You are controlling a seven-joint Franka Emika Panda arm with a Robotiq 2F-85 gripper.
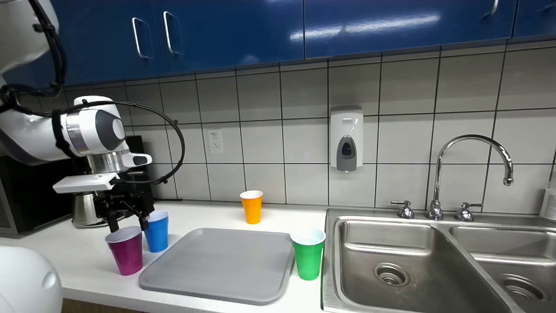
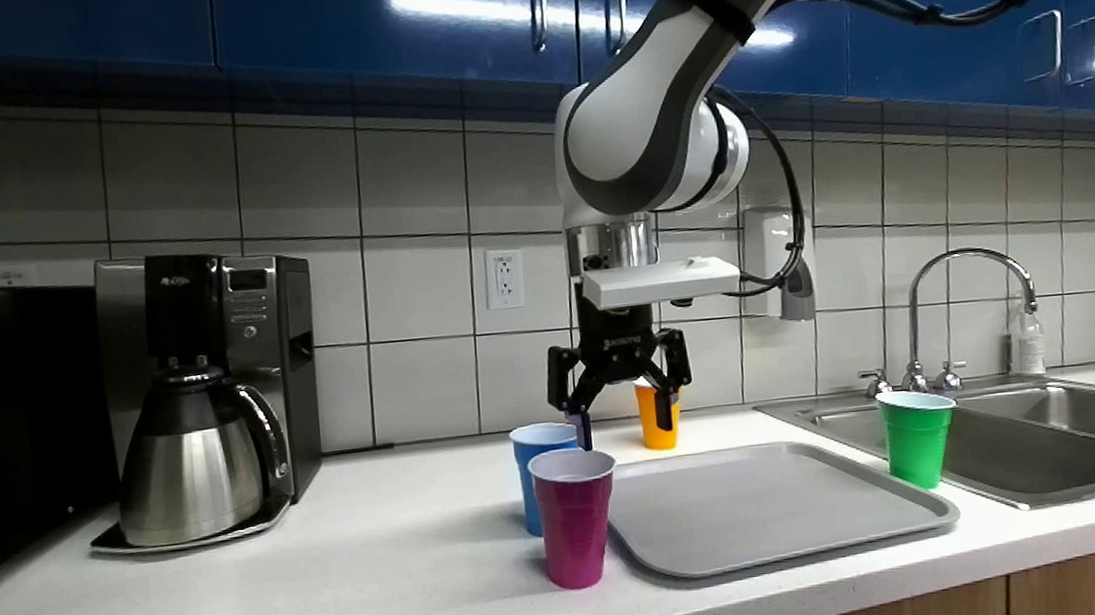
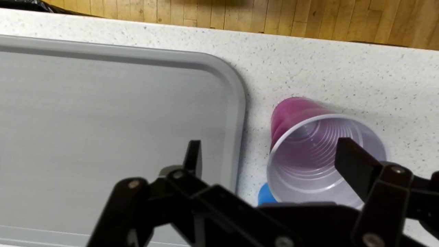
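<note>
Jaws spread wide, my gripper [image 2: 625,427] hangs above the counter with nothing held between its fingers. A magenta cup [image 1: 126,256] with a pale inside stands upright just below it. In the wrist view one fingertip [image 3: 349,154] overlaps the mouth of the magenta cup [image 3: 291,111], while the opposite one [image 3: 193,154] appears over the grey tray [image 3: 120,120]. Whether any finger touches the cup I cannot tell. Close behind stands an upright blue cup [image 2: 532,495]; only a sliver of the blue cup [image 3: 265,195] shows in the wrist view, the remainder hidden.
An upright green cup [image 1: 309,256] stands between the tray and the steel sink [image 1: 329,261]. Near the tiled wall is an orange cup [image 1: 252,208]. A coffee maker [image 2: 257,366] with a steel carafe [image 2: 192,472] occupies the counter's far end. Blue cabinets [image 1: 234,30] hang overhead.
</note>
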